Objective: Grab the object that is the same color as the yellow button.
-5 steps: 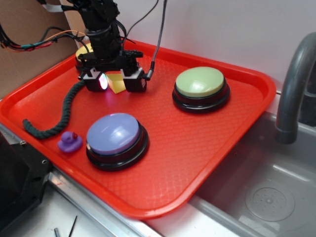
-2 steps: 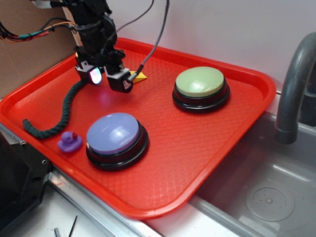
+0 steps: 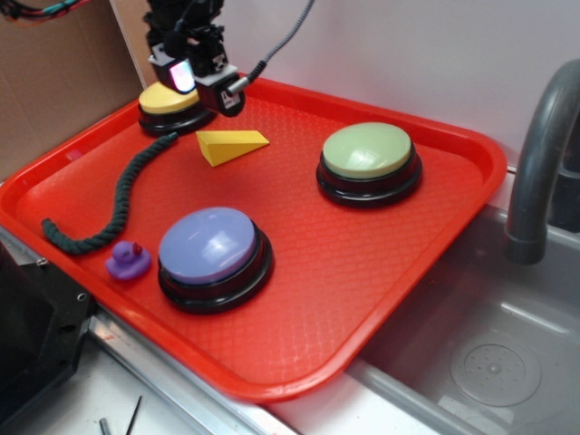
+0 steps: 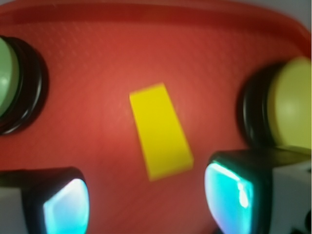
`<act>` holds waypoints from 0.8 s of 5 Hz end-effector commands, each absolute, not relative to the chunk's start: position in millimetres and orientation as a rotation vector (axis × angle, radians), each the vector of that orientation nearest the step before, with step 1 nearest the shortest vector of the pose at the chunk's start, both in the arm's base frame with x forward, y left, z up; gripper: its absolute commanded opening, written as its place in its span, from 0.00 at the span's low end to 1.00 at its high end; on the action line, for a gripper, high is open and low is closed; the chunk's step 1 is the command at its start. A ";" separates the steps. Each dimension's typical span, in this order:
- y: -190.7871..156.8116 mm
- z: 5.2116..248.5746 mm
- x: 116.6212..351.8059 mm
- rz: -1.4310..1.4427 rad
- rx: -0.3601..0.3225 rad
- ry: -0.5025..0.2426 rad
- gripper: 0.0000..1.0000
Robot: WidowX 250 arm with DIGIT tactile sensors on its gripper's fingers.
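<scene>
The object, a small yellow wedge block (image 3: 231, 145) (image 4: 160, 130), lies flat on the red tray (image 3: 362, 263), free of the gripper. The yellow button (image 3: 169, 100) (image 4: 290, 108) with its black base sits at the tray's back left corner. My gripper (image 3: 201, 82) (image 4: 146, 204) hangs raised near the wedge, beside the yellow button, and stands open with nothing between its glowing fingertips (image 4: 229, 192). In the wrist view the wedge lies just ahead of the gap between the fingers.
A pale green button (image 3: 368, 159) (image 4: 7, 83) sits at the tray's back right, a purple button (image 3: 214, 254) at the front. A dark green rope (image 3: 113, 204) and a purple duck (image 3: 128, 261) lie at the left. A sink and grey faucet (image 3: 539, 154) stand right.
My gripper has risen straight up from low around the wedge. The wedge stays on the tray, now fully uncovered.
</scene>
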State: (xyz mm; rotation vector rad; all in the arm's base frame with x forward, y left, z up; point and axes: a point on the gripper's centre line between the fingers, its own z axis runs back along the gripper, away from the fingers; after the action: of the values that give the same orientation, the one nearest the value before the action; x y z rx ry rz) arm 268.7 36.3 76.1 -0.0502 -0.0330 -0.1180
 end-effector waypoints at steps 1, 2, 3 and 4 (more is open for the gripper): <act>47.0 45.4 284.0 -0.140 -0.021 0.002 1.00; 41.2 32.3 275.2 -0.146 0.010 0.036 1.00; 45.2 23.4 272.5 -0.161 0.037 0.049 1.00; 46.2 24.7 272.0 -0.132 0.041 0.032 0.00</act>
State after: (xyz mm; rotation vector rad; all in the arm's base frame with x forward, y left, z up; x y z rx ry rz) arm 266.3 32.3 16.6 0.0314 0.0619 -0.1309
